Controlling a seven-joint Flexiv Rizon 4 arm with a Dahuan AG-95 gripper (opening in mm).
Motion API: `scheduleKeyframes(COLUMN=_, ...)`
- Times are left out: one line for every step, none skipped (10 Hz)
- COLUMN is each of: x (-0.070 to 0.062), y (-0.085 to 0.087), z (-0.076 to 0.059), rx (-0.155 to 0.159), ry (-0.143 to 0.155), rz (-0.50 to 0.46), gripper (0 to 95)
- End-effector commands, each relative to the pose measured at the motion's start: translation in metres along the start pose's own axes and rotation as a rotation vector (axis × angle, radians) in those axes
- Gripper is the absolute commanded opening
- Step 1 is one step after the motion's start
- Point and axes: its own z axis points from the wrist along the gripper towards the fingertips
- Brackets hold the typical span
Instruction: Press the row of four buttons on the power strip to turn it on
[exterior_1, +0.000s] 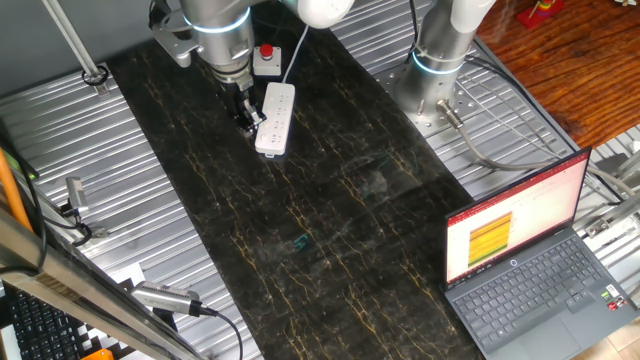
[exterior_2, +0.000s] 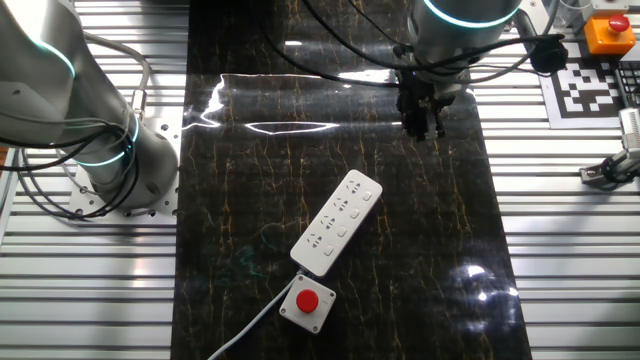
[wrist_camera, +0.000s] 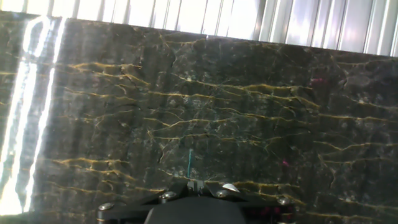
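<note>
The white power strip (exterior_2: 337, 222) lies diagonally on the dark marbled mat (exterior_2: 250, 200), and its white cable (exterior_2: 245, 330) runs off past the near edge. The row of four buttons (exterior_2: 349, 222) runs along one long side of its face. In one fixed view the strip (exterior_1: 275, 118) sits just right of my gripper (exterior_1: 248, 118). In the other fixed view my gripper (exterior_2: 423, 125) hangs over the mat beyond the strip's far end, apart from it. The hand view shows only bare mat ahead of my gripper (wrist_camera: 196, 183), whose fingertips meet, shut on nothing.
A small grey box with a red round button (exterior_2: 307, 302) sits right by the strip's cable end. A second arm's base (exterior_1: 440, 60) stands beside the mat. An open laptop (exterior_1: 530, 270) is at the table's corner. Ribbed metal table (exterior_2: 560, 230) flanks the mat.
</note>
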Motion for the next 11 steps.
scheduleKeyframes(x=0.0, y=-0.001, z=0.002, rx=-0.005, ry=0.004, rz=-0.043, gripper=0.0)
scheduleKeyframes(x=0.002, y=-0.006, z=0.006, rx=-0.008, ry=0.003, rz=-0.088, gripper=19.0)
scheduleKeyframes(x=0.005, y=-0.013, z=0.011, rx=-0.01, ry=0.0, rz=-0.129, gripper=38.0)
scheduleKeyframes(x=0.008, y=-0.02, z=0.015, rx=-0.013, ry=-0.003, rz=-0.156, gripper=38.0)
scheduleKeyframes(x=0.015, y=-0.038, z=0.02, rx=-0.014, ry=-0.001, rz=-0.208, gripper=57.0)
scheduleKeyframes(x=0.021, y=-0.05, z=0.022, rx=-0.016, ry=0.007, rz=-0.238, gripper=57.0)
scheduleKeyframes(x=0.028, y=-0.061, z=0.024, rx=-0.019, ry=0.03, rz=-0.261, gripper=57.0)
scheduleKeyframes(x=0.035, y=-0.071, z=0.026, rx=-0.019, ry=0.053, rz=-0.288, gripper=57.0)
scheduleKeyframes(x=0.044, y=-0.084, z=0.028, rx=-0.001, ry=0.074, rz=-0.319, gripper=57.0)
scheduleKeyframes(x=0.055, y=-0.098, z=0.032, rx=0.002, ry=0.088, rz=-0.352, gripper=57.0)
scheduleKeyframes(x=0.065, y=-0.108, z=0.036, rx=0.001, ry=0.104, rz=-0.379, gripper=57.0)
